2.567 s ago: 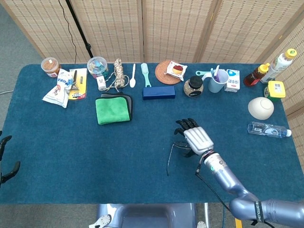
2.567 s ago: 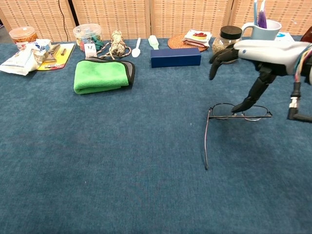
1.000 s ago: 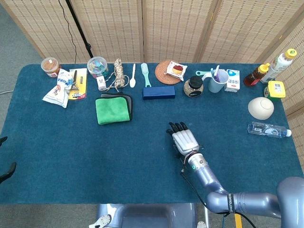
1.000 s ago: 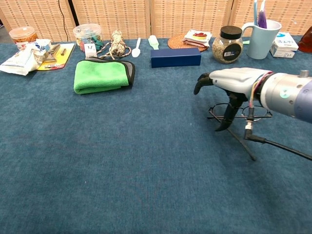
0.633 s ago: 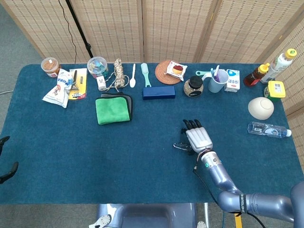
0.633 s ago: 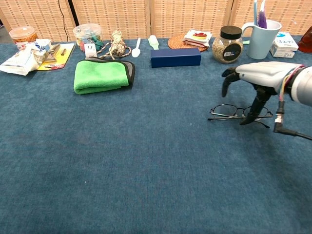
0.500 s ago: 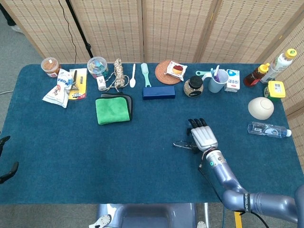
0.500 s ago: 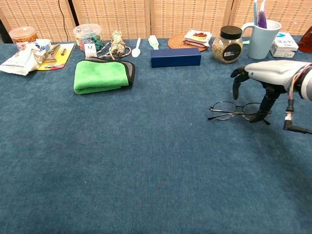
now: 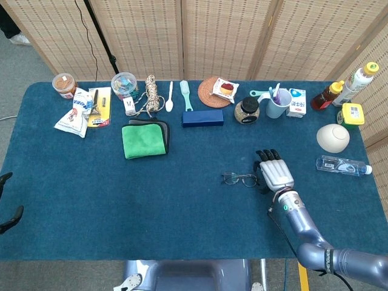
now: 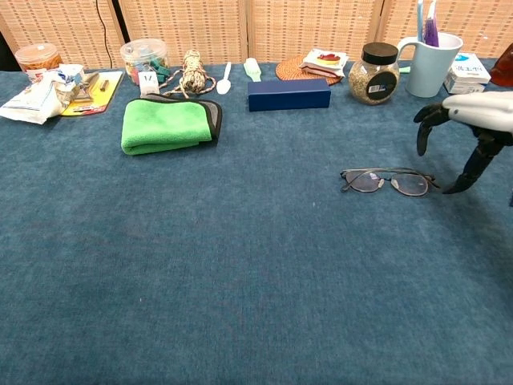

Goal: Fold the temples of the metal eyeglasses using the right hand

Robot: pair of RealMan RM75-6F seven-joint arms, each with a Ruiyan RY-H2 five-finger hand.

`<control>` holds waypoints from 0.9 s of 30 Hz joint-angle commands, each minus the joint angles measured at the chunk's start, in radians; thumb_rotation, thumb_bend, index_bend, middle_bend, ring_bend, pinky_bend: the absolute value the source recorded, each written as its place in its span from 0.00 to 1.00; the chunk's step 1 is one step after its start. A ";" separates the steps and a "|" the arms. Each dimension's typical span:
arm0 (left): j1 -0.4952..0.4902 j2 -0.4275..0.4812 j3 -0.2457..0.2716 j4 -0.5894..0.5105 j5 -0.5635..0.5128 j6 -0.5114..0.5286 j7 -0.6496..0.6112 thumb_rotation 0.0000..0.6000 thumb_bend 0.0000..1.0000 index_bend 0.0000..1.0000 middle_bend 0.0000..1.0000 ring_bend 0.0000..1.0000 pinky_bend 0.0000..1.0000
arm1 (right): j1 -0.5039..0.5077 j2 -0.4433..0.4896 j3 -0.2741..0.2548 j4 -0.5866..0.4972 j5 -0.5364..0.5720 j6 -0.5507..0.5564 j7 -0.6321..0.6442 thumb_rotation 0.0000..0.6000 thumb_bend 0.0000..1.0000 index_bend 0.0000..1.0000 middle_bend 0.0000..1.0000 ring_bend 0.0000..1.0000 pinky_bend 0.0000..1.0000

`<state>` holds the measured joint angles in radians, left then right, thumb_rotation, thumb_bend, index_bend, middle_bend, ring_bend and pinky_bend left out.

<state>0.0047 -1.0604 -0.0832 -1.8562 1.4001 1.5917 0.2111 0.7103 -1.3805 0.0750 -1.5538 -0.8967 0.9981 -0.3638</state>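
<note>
The metal eyeglasses [image 9: 240, 179] [image 10: 386, 181] lie flat on the blue table cloth, right of centre, with both temples folded in behind the lenses. My right hand [image 9: 276, 174] [image 10: 468, 132] hovers just to their right, palm down, fingers spread and curved downward. It holds nothing and stands apart from the frame. Part of a dark clamp-like piece at the far left edge of the head view is my left hand, open and only partly in view.
A green cloth [image 9: 145, 139] lies left of centre and a dark blue case [image 9: 202, 118] behind the glasses. Along the back edge stand a jar [image 9: 247, 110], a mug [image 9: 278, 103] and several small items. A white bowl [image 9: 333, 137] and plastic bottle [image 9: 342, 165] sit at the right.
The long temple that stuck out toward the front has been swept in against the frame. My right hand then drew off to the right, away from the glasses.
</note>
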 commanded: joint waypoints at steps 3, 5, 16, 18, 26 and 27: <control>0.003 -0.003 0.004 0.004 -0.002 -0.001 -0.004 1.00 0.29 0.16 0.07 0.06 0.05 | -0.088 0.070 0.016 -0.070 -0.137 0.060 0.204 1.00 0.00 0.28 0.07 0.01 0.00; 0.004 -0.004 0.005 0.006 -0.003 -0.001 -0.004 1.00 0.29 0.16 0.07 0.06 0.05 | -0.105 0.079 0.018 -0.072 -0.176 0.059 0.269 1.00 0.00 0.24 0.06 0.01 0.03; 0.010 0.001 0.007 0.005 -0.001 0.006 -0.011 1.00 0.29 0.16 0.07 0.07 0.05 | -0.190 0.130 0.025 -0.077 -0.323 0.088 0.527 1.00 0.00 0.13 0.04 0.01 0.11; 0.014 0.004 0.011 0.007 0.000 0.008 -0.009 1.00 0.29 0.16 0.07 0.06 0.05 | -0.206 0.148 0.018 -0.089 -0.324 0.105 0.500 1.00 0.00 0.14 0.04 0.01 0.08; 0.044 0.024 0.041 0.033 0.007 0.018 -0.013 1.00 0.29 0.16 0.07 0.07 0.05 | -0.310 0.192 -0.024 -0.145 -0.325 0.253 0.313 1.00 0.00 0.16 0.04 0.01 0.03; 0.047 0.026 0.045 0.034 0.010 0.021 -0.018 1.00 0.29 0.16 0.07 0.07 0.05 | -0.322 0.191 -0.027 -0.147 -0.332 0.272 0.304 1.00 0.00 0.16 0.04 0.01 0.03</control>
<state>0.0490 -1.0365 -0.0415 -1.8235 1.4079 1.6098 0.1965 0.4302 -1.2008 0.0645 -1.6821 -1.2176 1.2151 -0.0180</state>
